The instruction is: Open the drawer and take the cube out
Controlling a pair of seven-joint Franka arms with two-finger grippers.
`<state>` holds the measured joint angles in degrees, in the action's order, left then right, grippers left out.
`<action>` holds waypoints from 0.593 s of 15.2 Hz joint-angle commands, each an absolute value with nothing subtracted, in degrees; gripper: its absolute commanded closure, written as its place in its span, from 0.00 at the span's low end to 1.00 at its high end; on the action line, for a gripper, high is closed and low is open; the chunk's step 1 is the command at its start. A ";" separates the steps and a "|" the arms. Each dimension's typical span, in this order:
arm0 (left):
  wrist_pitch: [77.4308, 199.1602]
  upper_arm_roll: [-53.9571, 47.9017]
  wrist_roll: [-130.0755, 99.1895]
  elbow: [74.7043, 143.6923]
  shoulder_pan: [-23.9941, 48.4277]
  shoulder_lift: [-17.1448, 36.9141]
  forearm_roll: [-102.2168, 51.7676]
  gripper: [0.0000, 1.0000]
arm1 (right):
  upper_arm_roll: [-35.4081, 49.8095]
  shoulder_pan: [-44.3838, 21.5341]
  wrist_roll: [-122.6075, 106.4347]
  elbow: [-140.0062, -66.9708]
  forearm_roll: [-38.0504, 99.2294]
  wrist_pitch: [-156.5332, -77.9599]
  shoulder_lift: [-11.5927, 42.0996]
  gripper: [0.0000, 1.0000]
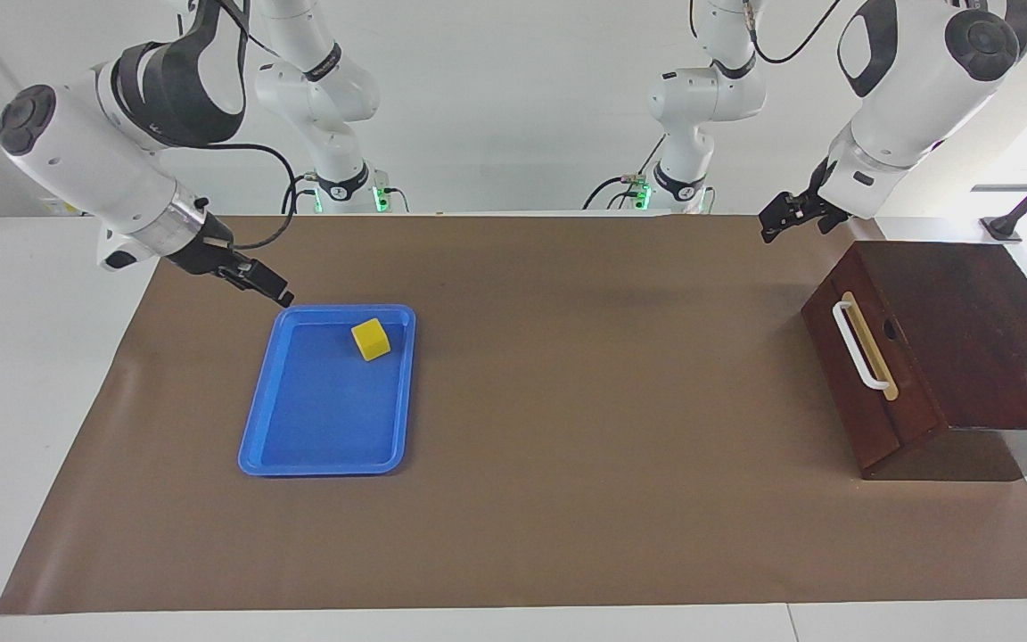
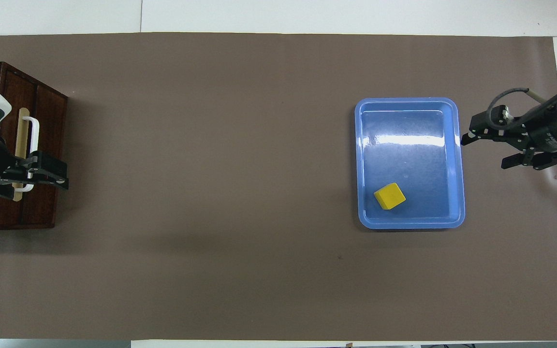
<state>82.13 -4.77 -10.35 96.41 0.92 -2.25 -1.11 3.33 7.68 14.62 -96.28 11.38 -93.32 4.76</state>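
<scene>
Overhead view: drawer [image 2: 41,150] partly covered.

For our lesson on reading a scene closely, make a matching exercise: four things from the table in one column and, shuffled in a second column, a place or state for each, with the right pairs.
Things:
1. cube
2. drawer
3. right gripper
4. left gripper

Place or state:
A. shut, white handle facing the table's middle
B. lying in the blue tray
C. open, up near the dark wooden box
D. open, just off the tray's rim

Pairs: 1-B, 2-A, 3-D, 4-C
</scene>
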 commanded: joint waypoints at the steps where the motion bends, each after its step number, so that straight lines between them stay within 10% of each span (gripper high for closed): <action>1: 84.98 -4.31 -7.57 98.17 2.02 -3.87 -0.09 0.00 | 4.13 7.91 -1.27 -95.80 4.76 -93.34 2.47 0.00; 9: 89.47 -4.39 -3.08 98.09 2.02 -3.43 -0.09 0.00 | 4.04 7.74 -11.51 -91.05 0.44 -87.98 -0.52 0.00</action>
<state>88.08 -4.76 -4.30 96.46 1.22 -2.29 -1.10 3.71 7.62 -10.39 -91.93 2.06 -90.44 1.28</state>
